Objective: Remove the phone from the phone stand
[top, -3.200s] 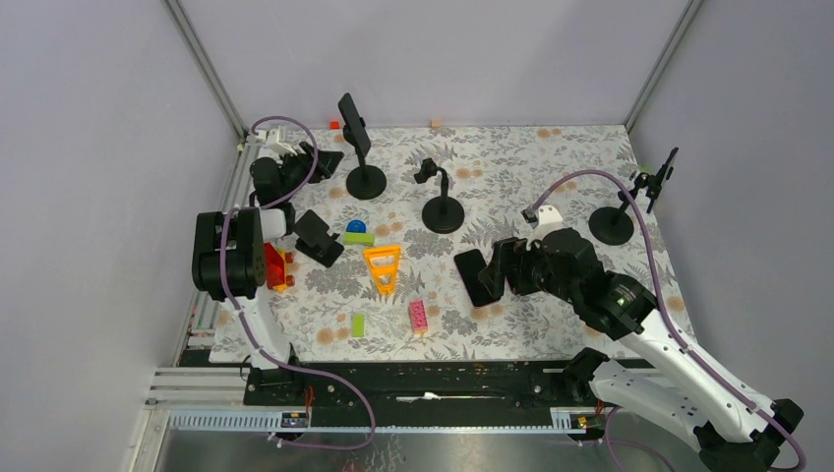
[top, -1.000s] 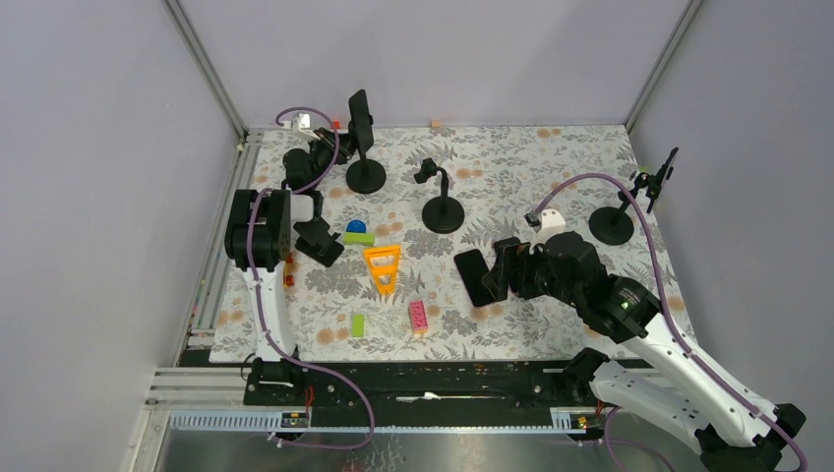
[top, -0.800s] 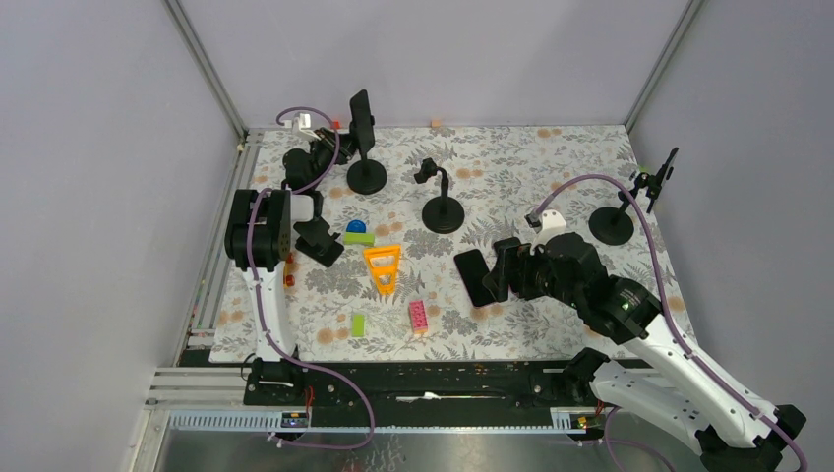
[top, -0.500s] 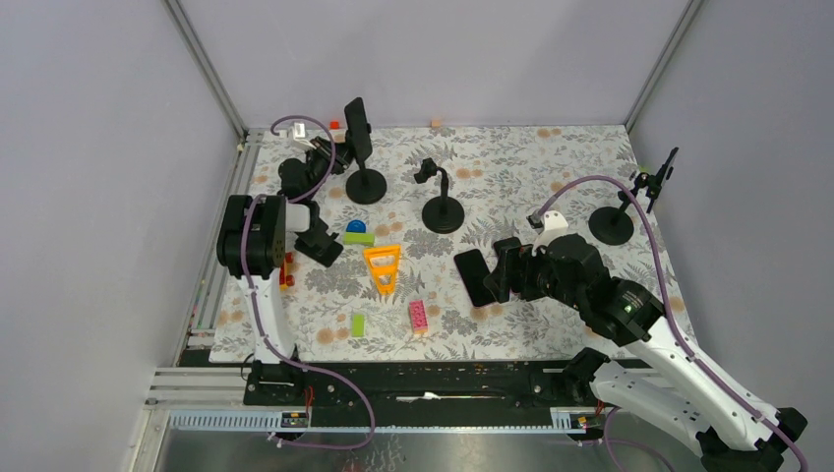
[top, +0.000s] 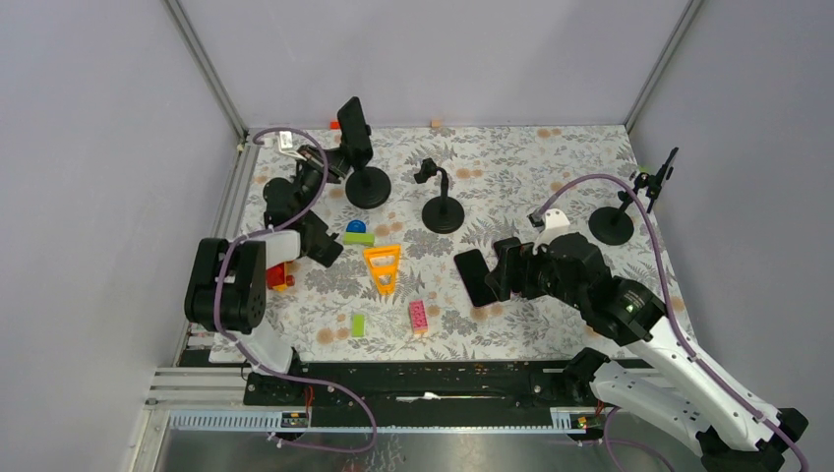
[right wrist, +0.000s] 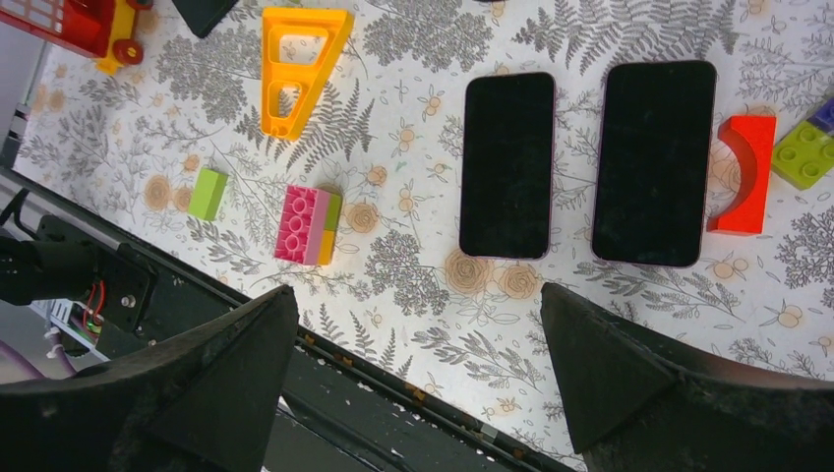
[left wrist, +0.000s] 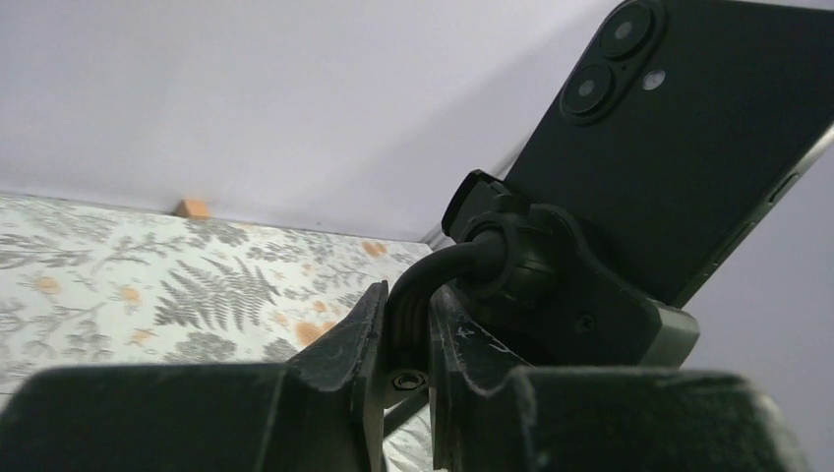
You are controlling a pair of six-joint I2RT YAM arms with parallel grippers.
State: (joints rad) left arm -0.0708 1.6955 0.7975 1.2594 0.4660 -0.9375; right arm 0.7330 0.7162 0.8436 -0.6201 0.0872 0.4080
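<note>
Far left: left gripper (left wrist: 405, 329) clamped on the stand (left wrist: 551, 285) below its phone (left wrist: 679, 147); right gripper (right wrist: 418, 305) apart over 2 flat phones (right wrist: 508, 164).

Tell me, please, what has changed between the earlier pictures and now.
The left gripper swung from the mat's far-left corner over to the black round-based phone stand and now clamps its stem below the black phone. The right gripper stayed open above two dark phones lying flat.
</note>
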